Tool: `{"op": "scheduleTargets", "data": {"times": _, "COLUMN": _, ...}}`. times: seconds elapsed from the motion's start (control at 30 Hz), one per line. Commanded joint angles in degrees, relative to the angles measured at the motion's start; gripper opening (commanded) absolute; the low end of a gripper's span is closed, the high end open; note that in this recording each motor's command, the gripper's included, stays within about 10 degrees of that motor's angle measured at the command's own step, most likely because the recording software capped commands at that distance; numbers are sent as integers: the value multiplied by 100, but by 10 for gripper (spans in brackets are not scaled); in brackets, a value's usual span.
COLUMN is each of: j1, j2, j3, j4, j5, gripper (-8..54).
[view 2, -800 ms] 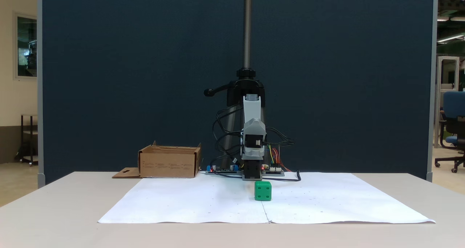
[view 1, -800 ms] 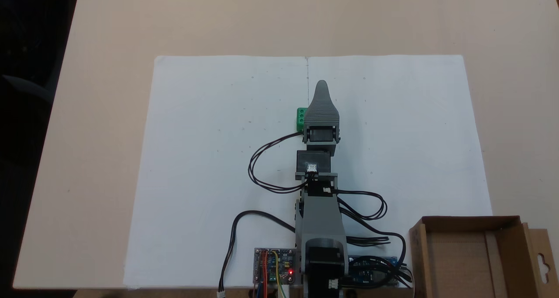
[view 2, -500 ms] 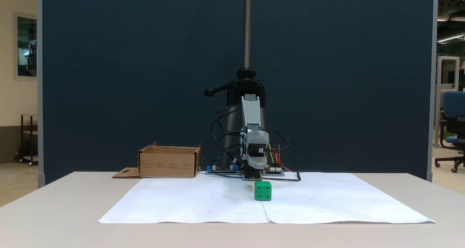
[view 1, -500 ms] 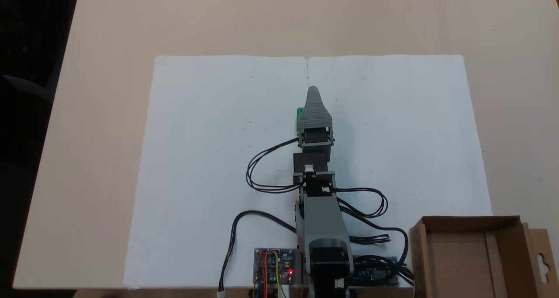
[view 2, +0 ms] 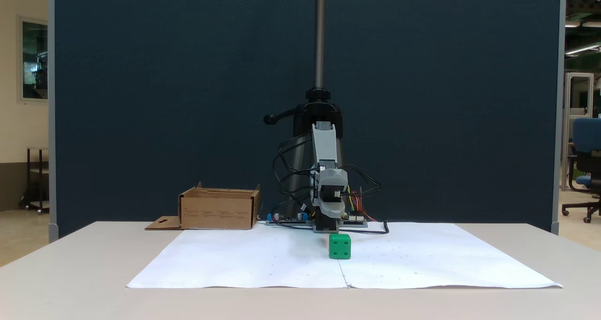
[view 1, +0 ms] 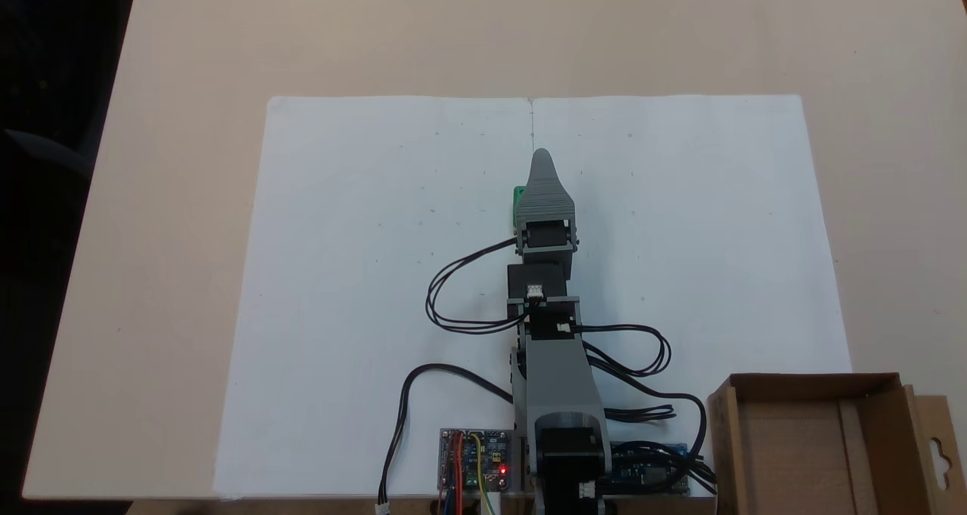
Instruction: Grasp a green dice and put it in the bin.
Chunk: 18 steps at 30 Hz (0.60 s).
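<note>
Beige counter (view 1: 174, 198) carrying white paper (view 1: 363, 273), with the bin (view 1: 816, 439) empty at lower right of the frame from above. Tool (view 1: 541, 155) above the green dice (view 2: 340, 246) at paper centre, only a green sliver (view 1: 518, 195) peeking out; jaws partly open. Nothing grasped yet: pinching, carrying and dropping all left.

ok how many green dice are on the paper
1. The green dice sits on the white paper near its centre crease; from above, a green sliver shows beside the arm. None elsewhere.
</note>
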Motion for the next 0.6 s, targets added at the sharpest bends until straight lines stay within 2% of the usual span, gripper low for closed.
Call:
{"op": "scheduleTargets", "data": {"times": 0.0, "j1": -79, "j2": 624, "j3": 387, "j4": -167, "j5": -185, "gripper": 432}}
{"op": "scheduleTargets", "data": {"times": 0.57, "j1": -79, "j2": 659, "j3": 299, "j4": -466, "j5": -202, "gripper": 430}}
